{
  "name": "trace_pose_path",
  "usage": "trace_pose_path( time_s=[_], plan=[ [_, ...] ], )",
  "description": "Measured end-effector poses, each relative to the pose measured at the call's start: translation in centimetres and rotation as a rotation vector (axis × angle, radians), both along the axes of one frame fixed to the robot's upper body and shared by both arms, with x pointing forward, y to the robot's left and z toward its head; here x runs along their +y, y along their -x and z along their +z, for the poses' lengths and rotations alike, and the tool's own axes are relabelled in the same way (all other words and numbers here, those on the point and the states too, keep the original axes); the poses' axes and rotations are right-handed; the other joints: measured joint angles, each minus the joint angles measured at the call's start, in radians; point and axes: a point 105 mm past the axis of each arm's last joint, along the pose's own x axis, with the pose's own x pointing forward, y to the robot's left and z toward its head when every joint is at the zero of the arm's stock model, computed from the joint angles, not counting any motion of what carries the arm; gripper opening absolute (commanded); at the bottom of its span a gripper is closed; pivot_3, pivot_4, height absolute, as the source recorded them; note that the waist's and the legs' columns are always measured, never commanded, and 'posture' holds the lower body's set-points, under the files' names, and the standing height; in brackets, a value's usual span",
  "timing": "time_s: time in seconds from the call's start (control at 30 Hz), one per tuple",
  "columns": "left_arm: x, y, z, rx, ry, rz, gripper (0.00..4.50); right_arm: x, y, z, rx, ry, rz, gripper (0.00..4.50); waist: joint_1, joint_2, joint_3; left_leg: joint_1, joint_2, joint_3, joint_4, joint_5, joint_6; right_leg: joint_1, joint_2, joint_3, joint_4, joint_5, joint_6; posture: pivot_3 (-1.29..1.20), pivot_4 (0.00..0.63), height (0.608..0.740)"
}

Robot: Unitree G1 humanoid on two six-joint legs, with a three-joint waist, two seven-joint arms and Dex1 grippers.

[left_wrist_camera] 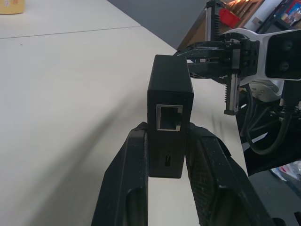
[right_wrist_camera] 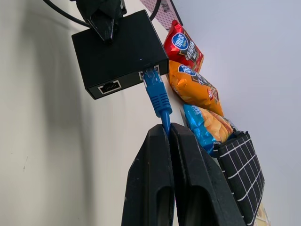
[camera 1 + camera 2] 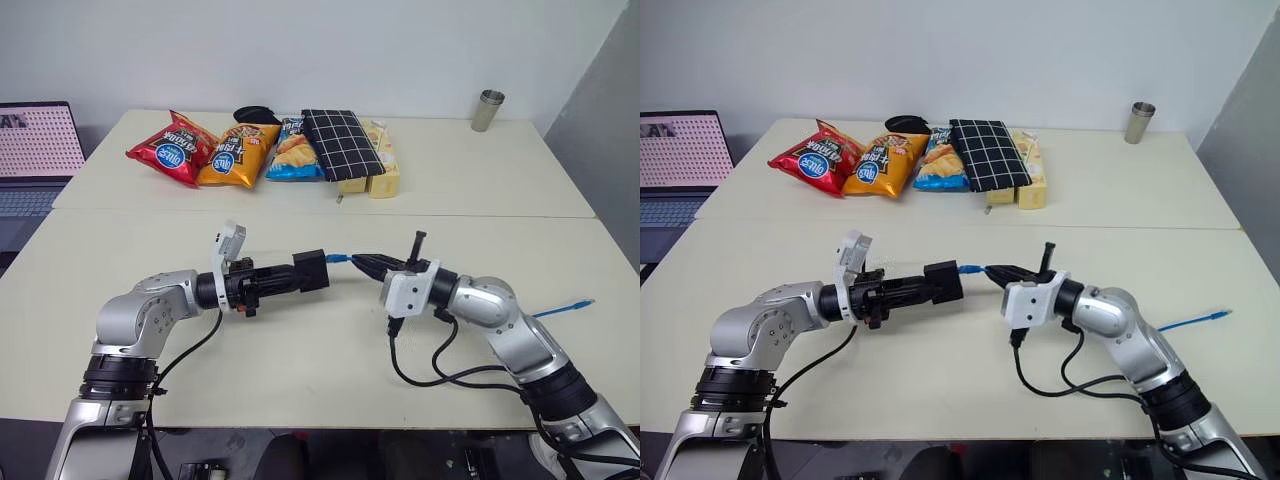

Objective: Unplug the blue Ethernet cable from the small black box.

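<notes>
**Ana:** Head view first, biggest things down. The pale table (image 3: pixel 330 350) carries both arms in the middle, held above its surface. The left gripper (image 3: pixel 300 275) has its two fingers clamped on the small black box (image 3: pixel 311 270), and the right gripper (image 3: pixel 368 263) faces it, fingers pressed together on the blue Ethernet cable (image 2: pixel 157 96) just behind the plug.

**Ben:** So is it out yet?

**Ana:** No. From the right wrist, the blue plug is seated in a port on the box's side, beside a second, empty port. Both grips look set, so what I'd say remains is the pull apart, probably with the latch tab pressed. The cable's far end (image 3: pixel 565 308) trails off over the table's right side, well apart from the box.

**Ben:** Any writing worth noting?

**Ana:** On the far table, a row of snack bags: a red bag (image 3: pixel 172 150), an orange bag (image 3: pixel 236 152) and a blue bag (image 3: pixel 293 150), the first two with a round blue logo I can't read. Next to them a black-and-white checked pouch (image 3: pixel 340 143), and a metal cup (image 3: pixel 488 109) far right. The box itself shows no label.
</notes>
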Motion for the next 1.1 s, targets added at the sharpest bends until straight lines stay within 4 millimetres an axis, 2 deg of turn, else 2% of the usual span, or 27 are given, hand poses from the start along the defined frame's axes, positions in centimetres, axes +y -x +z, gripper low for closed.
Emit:
trace_pose_path(
  time_s=[0.13,0.27,0.43,0.6,0.73,0.93,1.1],
  plan=[
    [0.1,0.0,0.0,-0.015,-0.012,-0.005,0.78,0.4,0.7,0.0,-0.009,0.018,0.055,0.8,0.0,0.0,0.0,0.0,0.0,0.0,0.0,0.0,0.0,0.0,0.0,0.0,0.0,0.0,0.0,0.0,0.15,0.74],
    [0.1,-0.1,0.0,-0.04,-0.029,-0.002,0.78,1.0,1.8,-0.1,0.014,0.038,0.125,1.86,0.001,0.0,0.0,0.0,0.0,0.0,0.0,0.0,0.0,0.0,0.0,0.0,0.0,0.0,0.0,0.0,0.15,0.74],
    [-0.3,-0.1,-0.1,-0.068,-0.053,-0.038,0.78,0.3,2.7,-0.4,0.181,0.058,0.149,2.98,0.002,0.0,0.0,0.0,0.0,-0.001,0.0,0.0,0.0,0.001,0.0,-0.001,0.0,0.0,0.0,0.0,0.15,0.74],
    [-1.1,0.7,-0.3,-0.108,-0.065,-0.148,0.78,-0.1,3.6,1.7,0.588,-0.194,0.126,2.98,0.002,0.001,0.0,0.0,0.0,-0.002,0.0,0.0,0.0,0.001,0.0,-0.001,0.0,0.0,0.0,0.0,0.15,0.74],
    [-1.2,1.1,0.1,-0.156,-0.068,-0.217,0.78,0.1,3.4,1.6,0.801,-0.279,0.102,2.98,0.002,0.001,0.0,0.0,-0.001,-0.002,0.0,0.0,0.0,0.001,0.0,-0.001,-0.001,0.0,0.0,0.0,0.15,0.74],
    [-1.3,1.7,0.0,-0.204,-0.095,-0.29,0.78,0.1,3.7,0.3,1.007,-0.278,0.086,2.98,0.001,0.001,0.0,0.0,-0.001,-0.002,0.0,0.0,0.0,0.001,0.0,-0.001,-0.001,0.0,0.0,0.0,0.15,0.74],
    [-1.4,1.8,-0.2,-0.214,-0.107,-0.307,0.78,0.1,3.3,0.7,1.048,-0.294,0.09,2.98,0.001,0.001,0.0,0.0,-0.001,-0.003,0.0,0.0,0.0,0.001,0.0,-0.002,-0.001,0.0,0.0,0.0,0.15,0.74]
  ],
)
